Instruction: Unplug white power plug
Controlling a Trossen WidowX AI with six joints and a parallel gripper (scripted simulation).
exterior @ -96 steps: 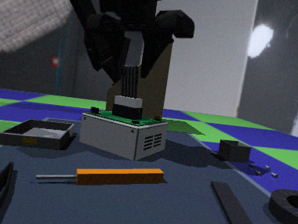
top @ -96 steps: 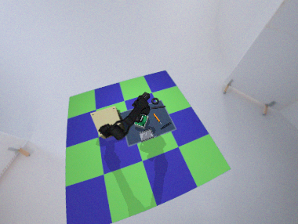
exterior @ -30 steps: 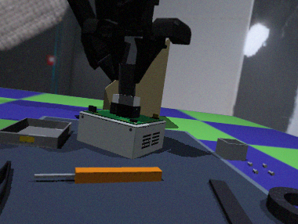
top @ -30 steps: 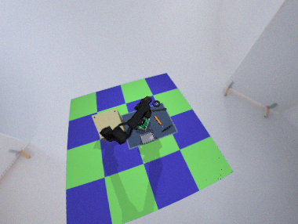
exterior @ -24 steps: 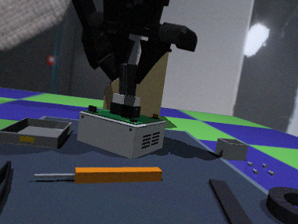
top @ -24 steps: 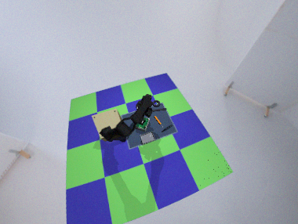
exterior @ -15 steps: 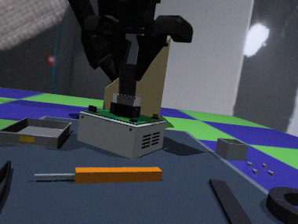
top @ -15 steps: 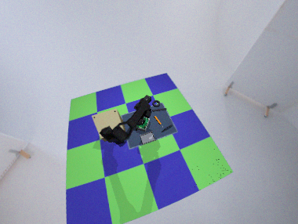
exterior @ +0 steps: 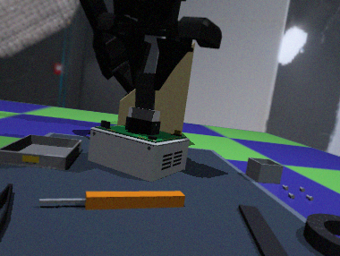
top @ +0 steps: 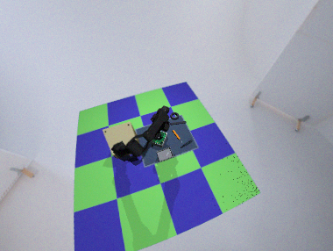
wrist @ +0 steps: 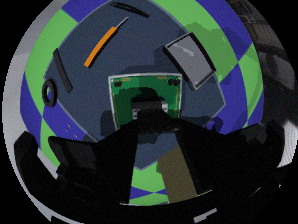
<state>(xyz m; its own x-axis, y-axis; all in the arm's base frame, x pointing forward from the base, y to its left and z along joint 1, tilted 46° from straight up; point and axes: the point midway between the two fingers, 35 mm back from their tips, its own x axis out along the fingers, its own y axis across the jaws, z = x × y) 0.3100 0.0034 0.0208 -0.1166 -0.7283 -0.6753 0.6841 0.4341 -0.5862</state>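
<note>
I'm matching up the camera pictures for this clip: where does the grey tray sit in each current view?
Top: the grey tray is just below the picture's middle, near the mat's lower edge.
Exterior: at the left edge, about mid-height, yellow label facing the camera.
Wrist: upper right, tilted in the picture.
Shared landmark: the orange-handled tool, lying on the mat in all three.

Orange screwdriver [top: 176,135] [exterior: 134,200] [wrist: 101,46] flat on mat [top: 187,132] [exterior: 134,233] [wrist: 82,92]; blk ring [top: 174,116] [exterior: 323,230] [wrist: 49,92] nr dark strip [top: 178,123] [exterior: 263,230] [wrist: 62,70].
</note>
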